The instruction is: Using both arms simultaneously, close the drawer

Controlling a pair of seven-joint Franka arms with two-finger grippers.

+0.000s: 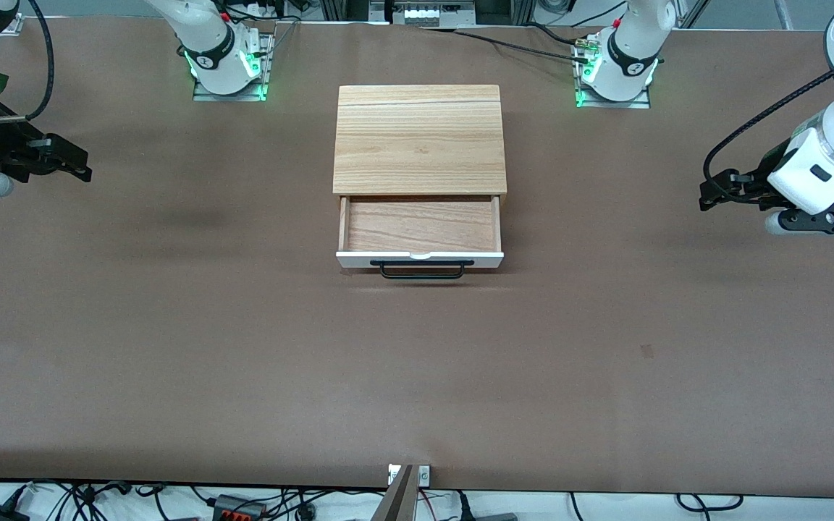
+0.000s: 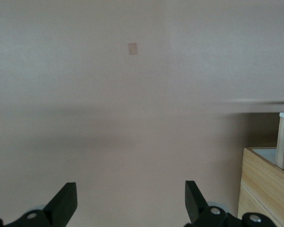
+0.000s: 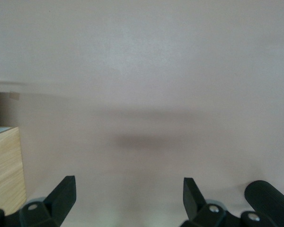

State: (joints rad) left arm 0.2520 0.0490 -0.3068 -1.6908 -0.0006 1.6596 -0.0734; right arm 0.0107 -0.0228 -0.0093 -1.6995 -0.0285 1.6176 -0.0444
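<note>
Nearest the front camera you have only bare brown bench (image 1: 243,376); farther from it, midway between the two arm bases, sits the cabinet box (image 1: 418,137) with the drawer (image 1: 419,233) pulled partway out toward the camera. You can see its wooden floor, its white front panel (image 1: 419,258) and the black bar handle (image 1: 421,269) jutting from that panel.

Neither arm has started yet. Your left claw (image 1: 710,195) hangs over the bench at the left arm's end, well apart from the drawer; its wrist view shows the fingers (image 2: 64,201) spread wide with nothing between them, and the cabinet's side only at the picture's edge. Your right claw (image 1: 80,166) hangs over the bench at the right arm's end, just as far off, its fingers (image 3: 61,198) likewise spread and empty.

So you are at the approach step. Next, I judge, you need to bring both claws in front of the white panel, one toward each end of it, clear of the handle. Then press together, evenly, so the drawer slides in straight rather than skewing in its box.
</note>
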